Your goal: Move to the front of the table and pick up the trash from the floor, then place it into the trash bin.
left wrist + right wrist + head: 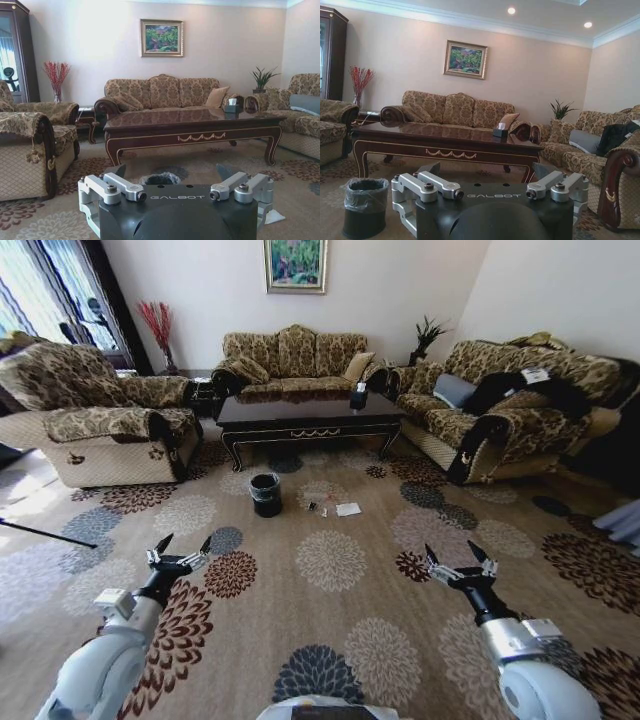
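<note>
The floor (330, 600) is a wide flowered carpet, and the robot stands well back on it. At twelve o'clock, far ahead, the table (308, 412) lies with its long axis across the view, in front of the middle sofa (295, 358). Just before the table's front rail, at about eleven o'clock, the trash bin (265, 494) stands upright. The trash (348, 509) lies on the carpet near the bin, on its right side: a white paper square, with smaller scraps between it and the bin.

The left gripper (178, 549) hangs at ten o'clock and the right gripper (460, 562) at two o'clock, both low, with fingers spread apart and holding nothing. The litter lies ahead between the two arms, well apart from both. I judge that the robot must drive nearer first.
</note>
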